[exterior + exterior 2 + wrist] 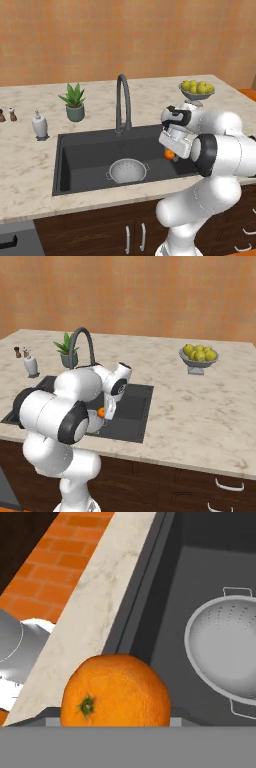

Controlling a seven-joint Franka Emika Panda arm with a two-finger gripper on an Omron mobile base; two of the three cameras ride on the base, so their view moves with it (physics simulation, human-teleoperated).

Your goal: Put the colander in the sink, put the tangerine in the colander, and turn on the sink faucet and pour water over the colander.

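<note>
The bright orange tangerine point(116, 692) sits between my fingertips, and my gripper point(170, 155) is shut on it over the right part of the sink point(85, 155). From the right base view the tangerine point(101, 412) shows just below my wrist. The silvery perforated colander point(127, 171) stands upright on the sink floor, left of the gripper and lower than it. In the hand view the colander point(225, 647) lies off to the right with nothing in it. The dark gooseneck sink faucet point(122, 100) rises behind the basin, its spout arched over the sink; no water shows.
A grey footed bowl of yellow-green fruits point(196, 90) stands on the counter at the back right. A potted plant point(75, 102), a white soap dispenser point(40, 125) and small shakers point(7, 115) line the counter to the left of the faucet.
</note>
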